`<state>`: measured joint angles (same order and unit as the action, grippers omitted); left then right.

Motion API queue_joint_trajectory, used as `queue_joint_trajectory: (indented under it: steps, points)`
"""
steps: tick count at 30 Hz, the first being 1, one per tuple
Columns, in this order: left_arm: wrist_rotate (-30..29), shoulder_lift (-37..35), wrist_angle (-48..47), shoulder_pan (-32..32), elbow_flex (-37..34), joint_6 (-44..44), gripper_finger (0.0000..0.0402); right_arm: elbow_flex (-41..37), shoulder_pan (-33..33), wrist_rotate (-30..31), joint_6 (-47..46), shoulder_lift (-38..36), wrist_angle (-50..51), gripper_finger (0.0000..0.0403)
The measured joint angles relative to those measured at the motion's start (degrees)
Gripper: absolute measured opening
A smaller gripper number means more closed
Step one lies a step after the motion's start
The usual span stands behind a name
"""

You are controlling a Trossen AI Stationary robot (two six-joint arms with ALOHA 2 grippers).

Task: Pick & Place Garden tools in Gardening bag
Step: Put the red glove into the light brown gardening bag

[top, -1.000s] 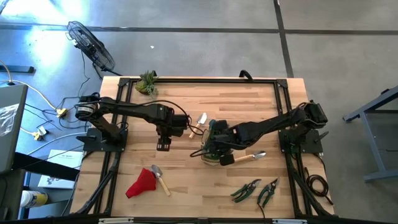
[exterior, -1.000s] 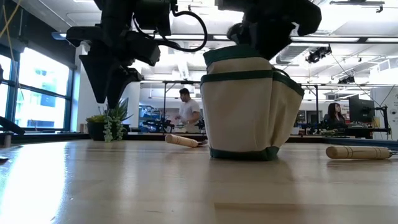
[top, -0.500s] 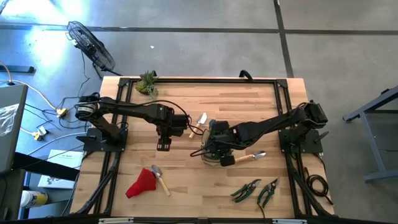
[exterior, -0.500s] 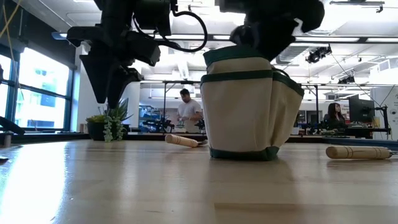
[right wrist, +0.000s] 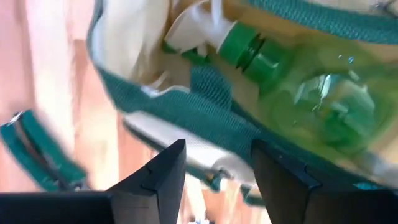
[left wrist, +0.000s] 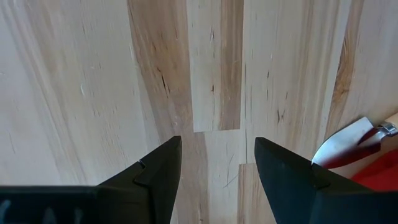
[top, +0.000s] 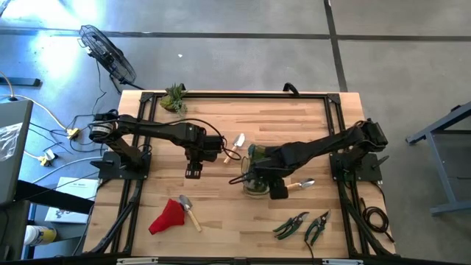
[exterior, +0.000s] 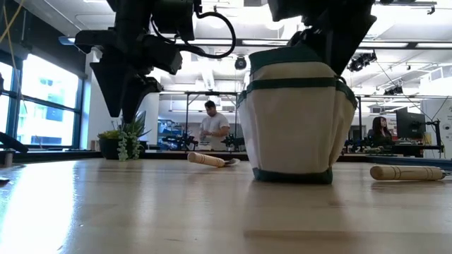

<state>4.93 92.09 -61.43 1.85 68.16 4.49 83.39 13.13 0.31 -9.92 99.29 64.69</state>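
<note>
While the left gripper (top: 193, 172) hangs left of centre, fingers spread and empty over bare wood, the right gripper (top: 277, 190) sits at the gardening bag (top: 255, 179) mid-table, fingers parted over its rim, gripping nothing. Inside lies the green spray bottle (right wrist: 298, 93). Two pruning shears (top: 303, 225) lie lower right; one trowel (top: 189, 212) touches the red glove (top: 167, 216) lower left.
</note>
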Motion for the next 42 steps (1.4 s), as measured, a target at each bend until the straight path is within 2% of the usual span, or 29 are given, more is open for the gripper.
queue_joint_trajectory:
  steps: [5, 9, 19, 23, 26, 30, 37, 42]
  points:
    - [0.07, 0.00, -0.03, 0.00, 0.00, -0.23, 0.0196, 2.38, 0.01, -0.73, -1.29, 0.00, 5.13, 0.0172]
    - [1.17, 0.00, -2.02, 0.00, -0.02, -4.50, 0.0196, 3.66, -0.15, 3.84, -5.21, 0.00, 5.82, 0.0172]
    - [-0.61, 0.00, -12.76, -0.81, -0.04, -16.52, 0.0196, 4.64, -0.11, 36.63, -16.54, -2.85, 5.66, 0.0172]
    - [-0.56, 0.00, -19.50, -5.06, -0.04, -20.24, 0.0196, 4.69, 0.20, 44.10, -18.69, -6.09, 5.03, 0.0172]
    - [0.15, 0.00, -21.64, -10.29, -0.04, -19.49, 0.0196, 4.69, 0.71, 46.15, -18.42, -8.02, 3.43, 0.0172]
    - [7.39, 0.00, -20.36, -17.47, -0.04, -20.77, 0.0196, 4.69, 0.77, 46.50, -16.69, -8.98, 0.83, 0.0172]
    - [11.81, 0.00, -17.59, -25.96, -0.04, -39.57, 0.0196, 4.69, -0.55, 46.16, -11.33, -9.01, -4.00, 0.0172]
    - [14.62, -0.02, -14.19, -29.10, -0.04, -43.43, 0.0196, 4.69, -2.31, 44.56, -7.48, -9.01, -8.26, 0.0172]
